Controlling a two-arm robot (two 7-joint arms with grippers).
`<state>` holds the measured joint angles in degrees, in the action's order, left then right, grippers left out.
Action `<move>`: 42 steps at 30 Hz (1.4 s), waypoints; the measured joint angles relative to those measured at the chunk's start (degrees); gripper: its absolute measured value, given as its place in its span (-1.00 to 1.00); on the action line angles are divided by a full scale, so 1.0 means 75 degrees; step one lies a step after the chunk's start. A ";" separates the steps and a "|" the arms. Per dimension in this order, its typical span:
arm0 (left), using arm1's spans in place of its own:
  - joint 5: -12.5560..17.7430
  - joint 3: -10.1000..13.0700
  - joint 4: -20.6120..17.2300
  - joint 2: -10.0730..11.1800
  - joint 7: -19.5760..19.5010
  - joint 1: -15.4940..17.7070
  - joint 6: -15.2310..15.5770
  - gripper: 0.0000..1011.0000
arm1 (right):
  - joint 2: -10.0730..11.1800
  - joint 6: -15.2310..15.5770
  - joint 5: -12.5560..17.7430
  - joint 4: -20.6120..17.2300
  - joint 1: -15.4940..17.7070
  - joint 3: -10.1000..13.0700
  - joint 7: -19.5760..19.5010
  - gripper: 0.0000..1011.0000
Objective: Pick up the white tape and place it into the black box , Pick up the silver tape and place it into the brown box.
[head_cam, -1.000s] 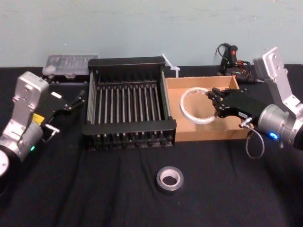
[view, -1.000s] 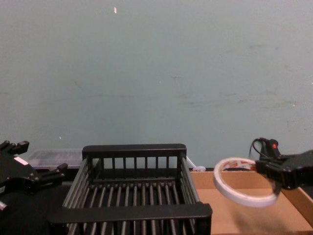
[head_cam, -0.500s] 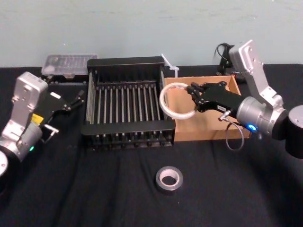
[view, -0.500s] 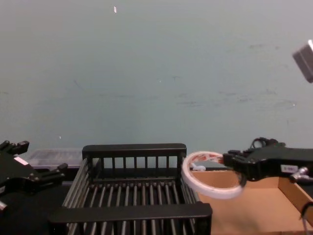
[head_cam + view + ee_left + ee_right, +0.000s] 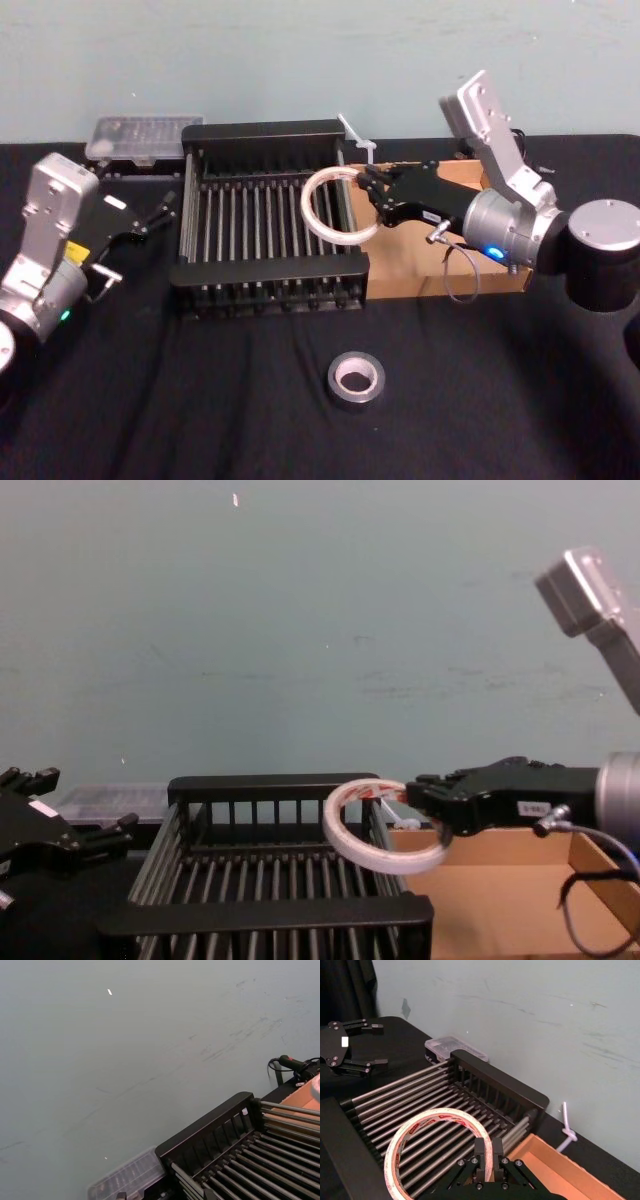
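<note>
White tape red-printed; black box; brown box; silver tape.

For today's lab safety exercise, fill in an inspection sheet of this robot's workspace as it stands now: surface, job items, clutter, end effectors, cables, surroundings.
Surface: black cloth table.
Job's things: white tape held in the air over the black box's right side; silver tape flat on the cloth in front of the boxes; brown box touching the black box's right side.
Clutter: clear plastic case behind the black box's left corner; white cable tie behind the boxes.
Grippers: right end effector shut on the white tape's rim; left end effector open, parked left of the black box.
Cables: grey loop under the right wrist.
Surroundings: plain pale green wall.
</note>
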<state>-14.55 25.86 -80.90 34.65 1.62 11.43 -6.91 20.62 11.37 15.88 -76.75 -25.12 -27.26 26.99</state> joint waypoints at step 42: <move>0.0000 0.0000 0.0000 0.0000 0.0000 0.0000 0.0000 0.98 | -0.0655 -0.0305 -0.0215 0.1116 -0.0770 -0.0475 0.0247 -0.59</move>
<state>-14.55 25.86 -80.90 34.65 1.62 11.43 -6.91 15.71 9.08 14.27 -68.38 -30.90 -30.82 28.84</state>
